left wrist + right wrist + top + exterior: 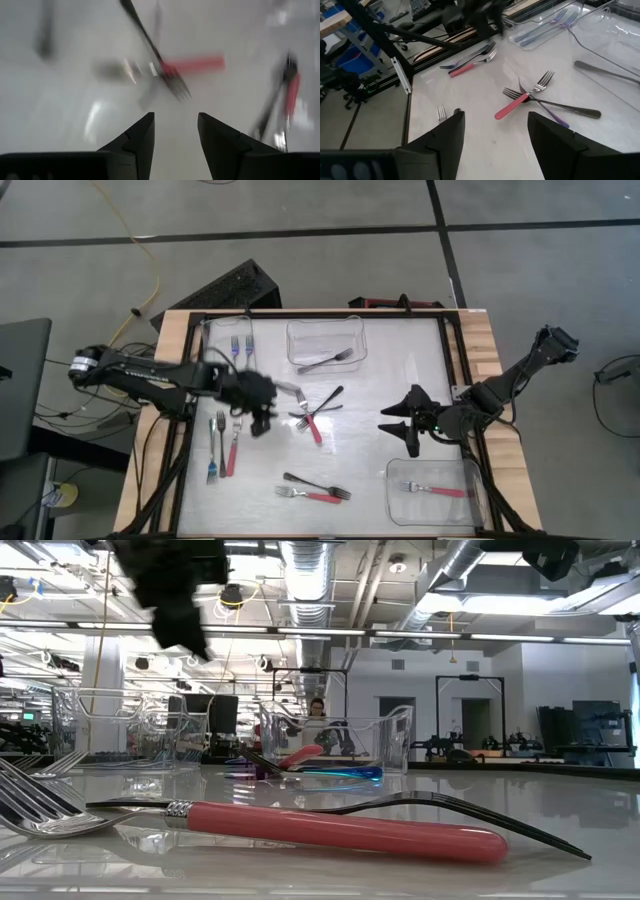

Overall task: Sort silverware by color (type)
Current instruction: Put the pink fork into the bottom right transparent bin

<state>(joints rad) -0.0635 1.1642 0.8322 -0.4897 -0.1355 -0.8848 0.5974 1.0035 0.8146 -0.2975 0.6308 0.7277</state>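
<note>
Small forks with red, blue or black handles lie flat on the white table. A crossed heap of a red, a black and a bluish fork [315, 412] sits mid-table and also shows as the heap [530, 97]. Three forks [225, 445] lie left of it, and a black and a red fork [315, 490] lie near the near edge. My left gripper [262, 408] hovers open and empty just left of the heap; its wrist view shows it [175, 130] above the crossed red and black forks [170, 70]. My right gripper [405, 420] waits open and empty to the heap's right, fingers apart [495, 132].
Clear tubs stand on the table. One at the far middle [327, 343] holds a black fork, one at the near right [435, 490] holds a red fork, and blue forks [240, 345] lie at the far left. The crossed heap lies between the two grippers.
</note>
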